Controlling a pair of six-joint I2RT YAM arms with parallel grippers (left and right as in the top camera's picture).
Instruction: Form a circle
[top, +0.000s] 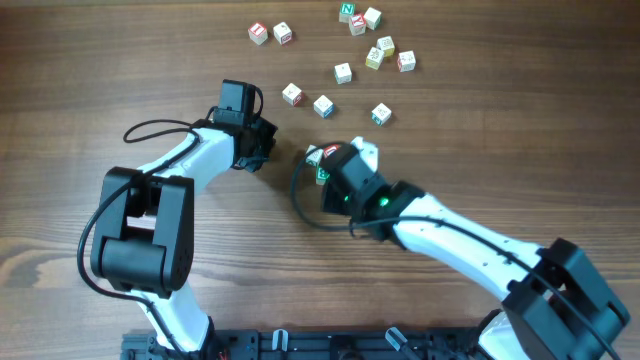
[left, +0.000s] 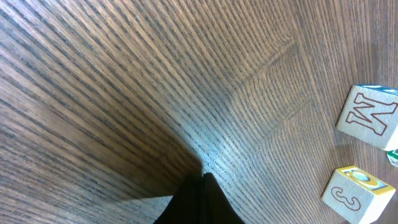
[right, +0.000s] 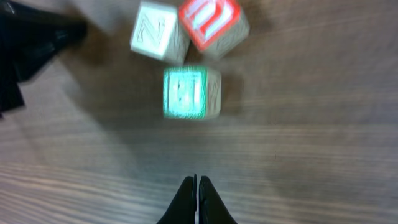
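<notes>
Everywhere dark wood-grain table (top: 80, 60); scattered alphabet cubes (top: 343, 72); both arms' jaws together

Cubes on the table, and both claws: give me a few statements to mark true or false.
1. The cubes form a closed ring. False: they lie scattered in loose groups.
2. The right claw is shut and holds nothing. True.
3. The left claw grips a cube. False: it is shut on nothing, above bare table.
4. A green cube lies ahead of the right claw, not touching it. True.
</notes>
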